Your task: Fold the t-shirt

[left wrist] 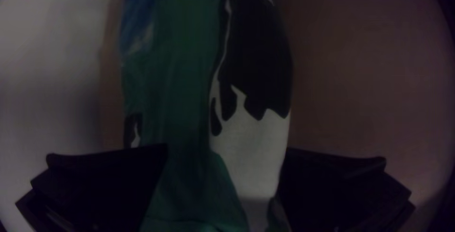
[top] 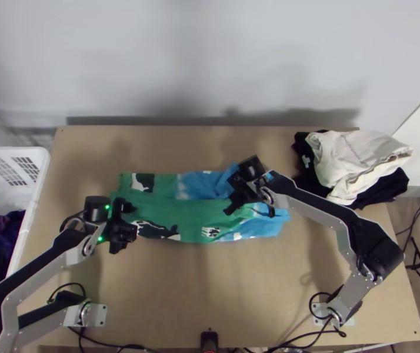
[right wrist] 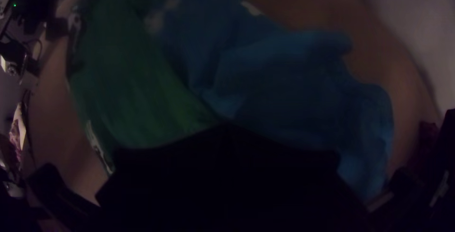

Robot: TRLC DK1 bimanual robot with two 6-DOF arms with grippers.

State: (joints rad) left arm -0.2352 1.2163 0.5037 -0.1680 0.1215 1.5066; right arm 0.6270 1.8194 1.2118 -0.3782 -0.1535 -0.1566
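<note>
The green-and-blue t-shirt (top: 180,215) is lying mid-bench (top: 169,294), loosely folded lengthwise. The left gripper (left wrist: 227,147) is gaping its jaws at the left end; the right gripper (right wrist: 228,126) is clenching its own near the right, cloth grip unclear. Lengthwise folding is apparently finishing; the rumpled blue end is needing straightening next.
</note>
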